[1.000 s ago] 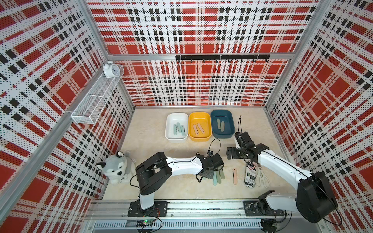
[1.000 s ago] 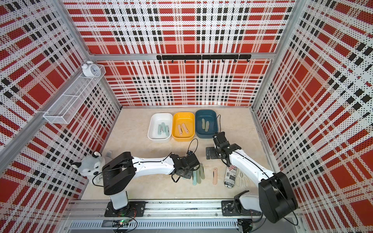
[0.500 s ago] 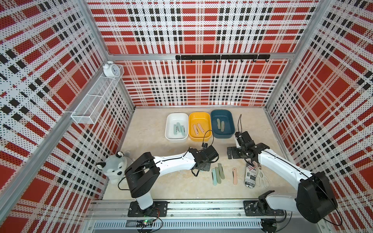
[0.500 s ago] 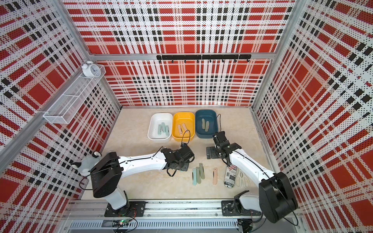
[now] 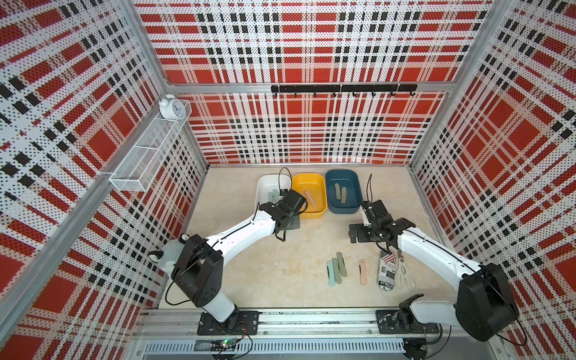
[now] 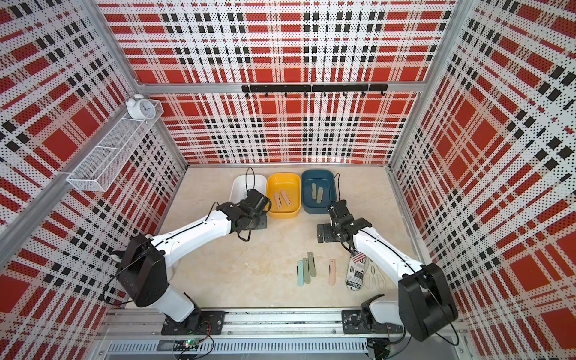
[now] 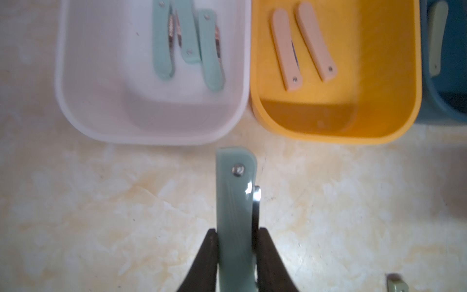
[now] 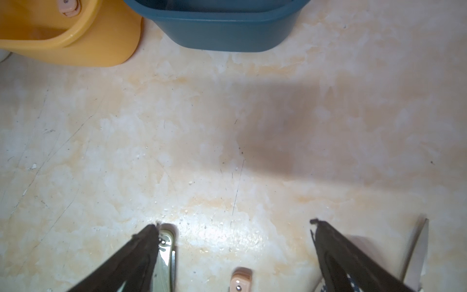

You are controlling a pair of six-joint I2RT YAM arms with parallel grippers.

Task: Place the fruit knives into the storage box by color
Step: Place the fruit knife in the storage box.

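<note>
Left wrist view: the left tool (image 7: pixel 237 235) is clamped across the edges of a mint knife (image 7: pixel 235 192), which projects ahead of its tips toward the white box (image 7: pixel 151 137); the knife is probably light, stiff and slick, so grip mid-handle.

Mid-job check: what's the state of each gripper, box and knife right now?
left gripper: shut on mint knife.
right gripper: open, empty.
white box: holds three mint knives.
yellow box: holds two pink knives.
blue box: holds two sage knives.
table knives: four lying loose, unsorted.
</note>
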